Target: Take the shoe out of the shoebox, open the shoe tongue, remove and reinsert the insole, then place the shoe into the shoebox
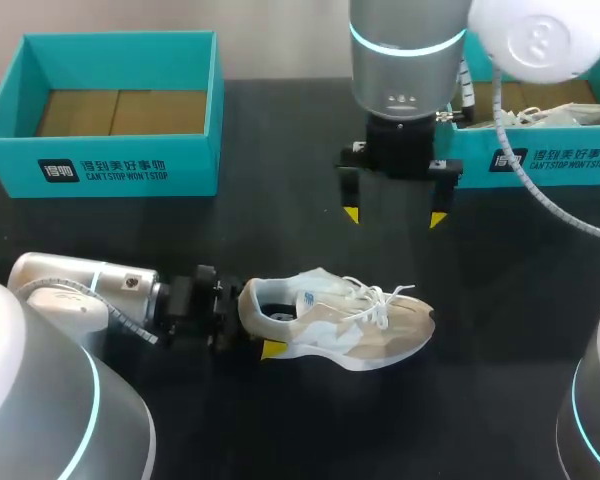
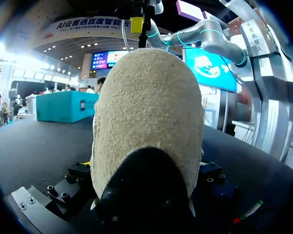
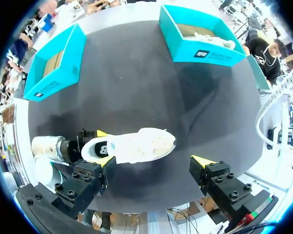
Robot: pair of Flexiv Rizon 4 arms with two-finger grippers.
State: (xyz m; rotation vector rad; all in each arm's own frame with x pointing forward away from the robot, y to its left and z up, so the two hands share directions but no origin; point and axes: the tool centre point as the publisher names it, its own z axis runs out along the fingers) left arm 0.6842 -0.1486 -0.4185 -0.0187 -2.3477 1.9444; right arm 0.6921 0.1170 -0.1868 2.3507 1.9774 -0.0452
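Left end effector (image 1: pixel 252 320) grips the heel of your white-and-beige lace-up sneaker (image 1: pixel 350 320), upright on the black bench (image 1: pixel 280 230). Right end effector (image 1: pixel 395 215) hangs above it, fingers wide. You have the teal cardboard shoebox (image 1: pixel 100 165) far left.

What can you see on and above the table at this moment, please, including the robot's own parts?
shoe: one, white and beige, upright mid-table.
left shoebox: one, teal, far left corner, brown cardboard floor showing.
right shoebox: one, teal, far right corner.
white contents: inside the right shoebox, seemingly another shoe.
table: one, black.
left gripper: one, yellow-tipped, shut on the shoe's heel.
right gripper: one, yellow-tipped, open, above the table beyond the shoe.
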